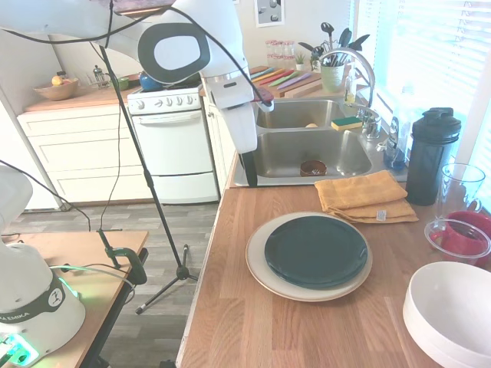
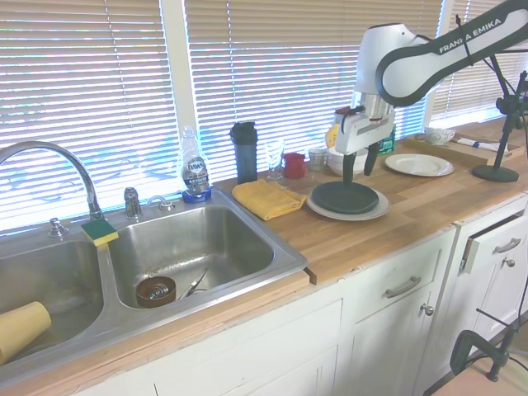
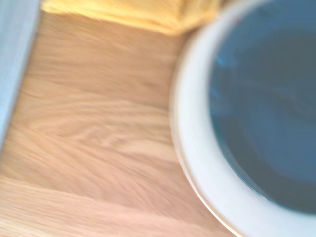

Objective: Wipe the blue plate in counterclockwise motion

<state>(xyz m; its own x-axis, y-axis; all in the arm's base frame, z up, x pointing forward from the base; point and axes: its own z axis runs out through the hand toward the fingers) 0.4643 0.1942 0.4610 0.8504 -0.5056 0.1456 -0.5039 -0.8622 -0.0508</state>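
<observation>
The blue plate (image 1: 316,251) sits stacked on a larger beige plate (image 1: 261,270), on the wooden surface (image 1: 253,322) between the sink (image 1: 311,152) and a big white bowl (image 1: 449,307) at the near corner. A folded yellow cloth (image 1: 364,196) lies on the surface just behind the plates, toward the sink edge, touching neither plate as far as you can see.

The gripper (image 2: 356,172) hangs above the surface beside the plates, on the side nearest the front edge of the surface. In the second exterior view its fingers (image 2: 348,169) stand spread apart and hold nothing. The wrist view, blurred, shows bare wood with the plate rim to one side and the yellow cloth at the far edge.

Judged from this, you are at the opening step: no wiping has begun, and the plate's glossy face is untouched. The next move most likely calls for carrying the gripper over to the cloth, lowering onto it and pinching a fold. Only then can you bring it onto the dark plate and circle counterclockwise, pressing lightly so that the stacked plates do not slide.
</observation>
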